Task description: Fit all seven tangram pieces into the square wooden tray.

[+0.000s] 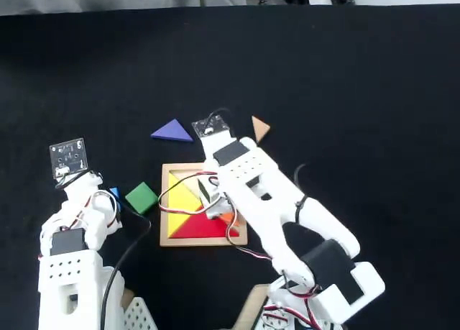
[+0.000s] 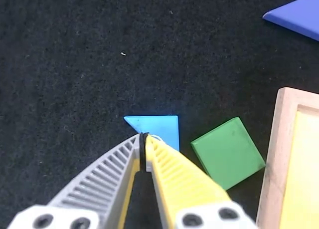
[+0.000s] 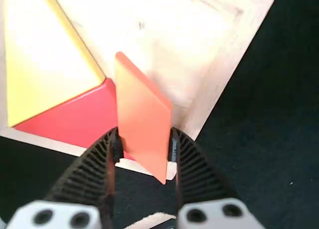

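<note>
Two smooth flat pieces seated in square wooden tray (image 3: 174,39): yellow triangle (image 3: 45,64), red triangle (image 3: 75,119). Pinched on edge in right claw (image 3: 144,139) above tray: orange parallelogram (image 3: 142,114). Left claw (image 2: 143,139) closed, ribbed tips over blue triangle (image 2: 159,126), beside green square (image 2: 228,151), on black cloth (image 2: 75,64).

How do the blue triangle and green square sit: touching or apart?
Apart. The left wrist view shows a plain dark gap between the blue triangle and the nearest corner of the green square.
</note>
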Robot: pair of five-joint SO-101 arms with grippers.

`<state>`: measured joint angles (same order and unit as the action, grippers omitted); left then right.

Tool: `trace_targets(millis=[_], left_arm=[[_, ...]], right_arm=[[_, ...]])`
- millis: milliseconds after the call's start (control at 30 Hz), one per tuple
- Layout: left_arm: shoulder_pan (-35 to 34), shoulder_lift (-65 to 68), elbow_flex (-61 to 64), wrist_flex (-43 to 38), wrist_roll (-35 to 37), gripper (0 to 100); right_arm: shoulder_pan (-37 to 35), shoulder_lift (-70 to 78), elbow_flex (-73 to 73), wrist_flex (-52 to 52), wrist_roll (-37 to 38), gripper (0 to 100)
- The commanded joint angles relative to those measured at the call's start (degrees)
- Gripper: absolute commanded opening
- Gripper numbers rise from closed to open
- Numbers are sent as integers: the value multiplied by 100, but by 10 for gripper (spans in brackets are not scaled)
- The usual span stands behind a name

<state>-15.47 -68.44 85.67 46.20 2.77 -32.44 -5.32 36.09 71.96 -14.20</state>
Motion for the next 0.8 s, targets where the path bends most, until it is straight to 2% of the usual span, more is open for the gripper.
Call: trace_targets(millis=[0, 267, 433, 500, 767], left_arm=[[75, -62, -110, -97, 44, 30], [75, -62, -110, -97, 44, 30], [75, -62, -110, -97, 44, 30], [75, -62, -110, -97, 44, 30], [75, -62, -110, -97, 44, 30]], right_arm=[[-62, -286, -22, -141, -88, 11], [-62, -286, 101, -202, -53, 28], [-70, -286, 330, -185, -220, 216], [-88, -286, 400, -202, -334, 252], [0, -347, -4, -53, -88, 207]])
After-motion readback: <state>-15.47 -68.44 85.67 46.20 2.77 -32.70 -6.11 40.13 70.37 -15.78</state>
